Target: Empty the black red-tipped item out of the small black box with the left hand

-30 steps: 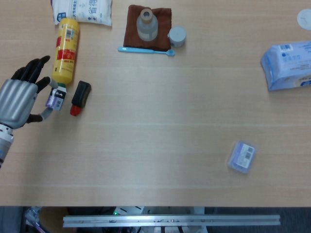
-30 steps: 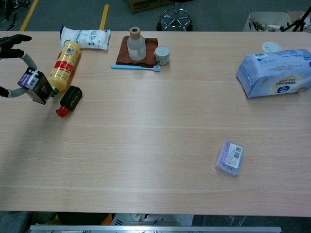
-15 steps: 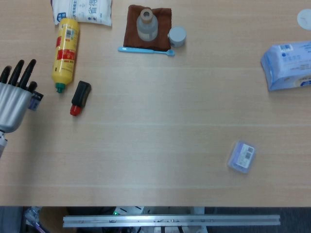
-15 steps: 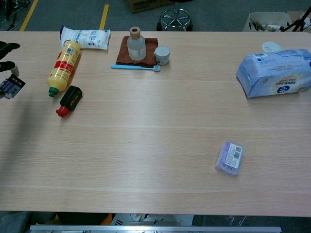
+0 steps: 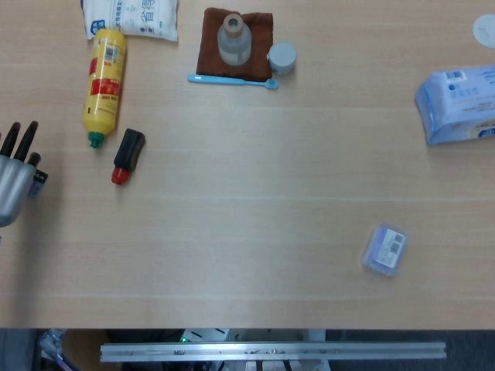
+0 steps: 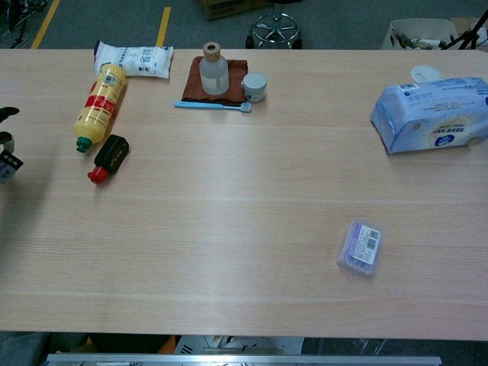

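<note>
The black red-tipped item [image 5: 127, 154] lies flat on the table just right of the yellow bottle's green cap, also seen in the chest view [image 6: 109, 158]. My left hand [image 5: 14, 180] is at the far left edge of the head view and holds the small black box [image 5: 36, 182], of which only a corner shows past the fingers. In the chest view the box [image 6: 8, 165] peeks in at the left border with a bit of the hand [image 6: 6, 130] above it. The right hand is out of both views.
A yellow bottle [image 5: 104, 76] lies beside the black item, a white packet [image 5: 130, 17] behind it. A brown cloth [image 5: 234, 43] carries a glass bottle [image 5: 233, 39], with a small cup [image 5: 281, 58] and blue toothbrush [image 5: 232, 79] nearby. A tissue pack [image 5: 459, 103] sits far right, a purple packet [image 5: 384, 249] front right.
My left hand has carried the small black box leftward, away from the black red-tipped item, to the table's left edge. The item has stayed in place.
</note>
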### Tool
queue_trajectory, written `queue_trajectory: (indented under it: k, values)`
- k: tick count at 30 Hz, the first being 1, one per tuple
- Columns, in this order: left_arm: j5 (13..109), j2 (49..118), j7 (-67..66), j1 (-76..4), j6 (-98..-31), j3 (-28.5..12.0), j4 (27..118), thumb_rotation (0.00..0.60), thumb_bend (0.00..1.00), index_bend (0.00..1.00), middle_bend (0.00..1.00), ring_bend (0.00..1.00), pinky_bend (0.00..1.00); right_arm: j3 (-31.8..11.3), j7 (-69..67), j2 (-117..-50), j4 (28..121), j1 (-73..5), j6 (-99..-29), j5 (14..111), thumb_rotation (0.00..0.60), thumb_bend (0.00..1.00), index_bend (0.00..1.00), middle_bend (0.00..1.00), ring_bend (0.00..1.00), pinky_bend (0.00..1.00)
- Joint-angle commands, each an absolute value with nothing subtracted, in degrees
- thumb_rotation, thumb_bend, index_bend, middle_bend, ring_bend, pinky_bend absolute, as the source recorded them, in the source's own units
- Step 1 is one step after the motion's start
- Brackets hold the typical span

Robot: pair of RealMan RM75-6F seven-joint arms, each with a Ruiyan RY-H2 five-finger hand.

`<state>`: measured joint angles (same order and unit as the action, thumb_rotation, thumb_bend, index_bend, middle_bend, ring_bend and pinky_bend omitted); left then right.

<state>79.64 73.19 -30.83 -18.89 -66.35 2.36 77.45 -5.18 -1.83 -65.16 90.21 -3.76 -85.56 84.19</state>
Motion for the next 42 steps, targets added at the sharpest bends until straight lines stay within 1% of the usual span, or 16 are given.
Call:
queue_trajectory:
  k: [1, 10, 13, 16, 21, 23, 24, 27, 29, 30, 32, 34, 36, 39, 42]
  values:
    - [79.4, 73.9, -30.3, -18.8, -65.6, 2.6, 76.5, 0.6, 0.46, 0.43, 0.0, 0.05, 0.17, -5.2, -1.8, -65.2, 90.2, -3.8, -85.5, 84.1, 0.6, 0.14, 0.27, 0.2, 0.1, 0.25]
    - [78.0, 75.8, -28.0, -18.8, -61.9, 3.5, 73.7, 0.6, 0.46, 0.41, 0.0, 0.05, 0.17, -5.1, -2.1, -65.2, 90.0, -3.6, -85.6, 83.9, 0.6, 0.14, 0.27, 0.2, 0.1, 0.25]
    - [77.5, 76.0, -27.3, -18.8, -60.9, 3.6, 73.6, 0.6, 0.46, 0.39, 0.0, 0.05, 0.17, -5.2, -2.3, -65.2, 89.9, -3.5, -85.7, 83.9, 0.6, 0.14, 0.27, 0.2, 0.1, 0.25]
    - [76.7, 75.8, -27.1, -18.9, -59.7, 3.6, 74.0, 0.6, 0.46, 0.33, 0.0, 0.05, 0.17, -5.1, -2.3, -65.2, 89.9, -3.5, -85.7, 84.0, 0.6, 0.14, 0.27, 0.2, 0.1, 0.25]
    - [75.4, 74.9, -26.5, -19.1, -58.8, 3.2, 76.0, 0.6, 0.46, 0.18, 0.0, 0.05, 0.17, -5.2, -2.3, -65.3, 89.9, -3.5, -85.7, 84.0, 0.6, 0.14, 0.27, 0.2, 0.1, 0.25]
    - [75.0, 74.4, -25.2, -19.1, -58.6, 3.0, 76.8, 0.6, 0.46, 0.1, 0.0, 0.05, 0.17, -5.2, -2.3, -65.3, 89.9, -3.5, -85.8, 84.1, 0.6, 0.14, 0.27, 0.2, 0.1, 0.25]
    - [74.8, 74.1, -24.3, -19.1, -58.4, 2.8, 77.2, 0.6, 0.44, 0.06, 0.0, 0.05, 0.17, -5.2, -2.3, -65.3, 89.9, -3.5, -85.8, 84.1, 0.6, 0.14, 0.27, 0.2, 0.1, 0.25]
    - [74.5, 73.3, -19.5, -18.9, -58.4, 2.1, 78.7, 0.6, 0.36, 0.03, 0.0, 0.05, 0.17, -5.2, -2.3, -65.3, 89.9, -3.5, -85.9, 84.2, 0.6, 0.14, 0.27, 0.2, 0.1, 0.25]
    - [75.3, 72.8, -14.6, -18.6, -59.3, 1.3, 79.6, 0.6, 0.33, 0.03, 0.0, 0.05, 0.17, -5.2, -2.3, -65.3, 89.9, -3.4, -86.0, 84.2, 0.6, 0.14, 0.27, 0.2, 0.1, 0.25]
    - [76.5, 72.6, -10.4, -18.2, -61.0, 0.6, 80.0, 0.6, 0.33, 0.04, 0.0, 0.06, 0.18, -5.2, -2.3, -65.3, 90.0, -3.4, -86.1, 84.2, 0.6, 0.14, 0.27, 0.2, 0.1, 0.26]
    - [78.9, 72.9, -4.4, -17.3, -64.9, -0.5, 79.6, 0.6, 0.33, 0.09, 0.01, 0.09, 0.18, -5.2, -2.4, -65.3, 90.1, -3.3, -86.2, 84.3, 0.6, 0.14, 0.27, 0.2, 0.1, 0.25]
    - [81.9, 74.0, 1.4, -16.0, -70.9, -1.7, 77.8, 0.6, 0.33, 0.14, 0.04, 0.12, 0.2, -5.2, -2.4, -65.3, 90.0, -3.3, -86.3, 84.5, 0.6, 0.14, 0.27, 0.2, 0.1, 0.25]
    - [84.3, 75.2, 6.0, -14.8, -76.5, -2.7, 75.6, 0.6, 0.33, 0.22, 0.1, 0.17, 0.26, -5.1, -2.3, -65.3, 90.1, -3.3, -86.4, 84.6, 0.6, 0.14, 0.27, 0.2, 0.1, 0.25]
    - [86.1, 75.5, 10.6, -13.4, -81.7, -3.5, 74.8, 0.6, 0.33, 0.32, 0.18, 0.24, 0.34, -5.1, -2.1, -65.4, 90.3, -3.2, -86.6, 84.8, 0.6, 0.14, 0.27, 0.2, 0.1, 0.25]
    - [87.2, 74.2, 11.8, -12.1, -85.2, -3.7, 76.0, 0.6, 0.33, 0.36, 0.23, 0.3, 0.41, -5.0, -1.9, -65.5, 90.5, -3.1, -86.8, 84.9, 0.6, 0.14, 0.27, 0.2, 0.1, 0.25]
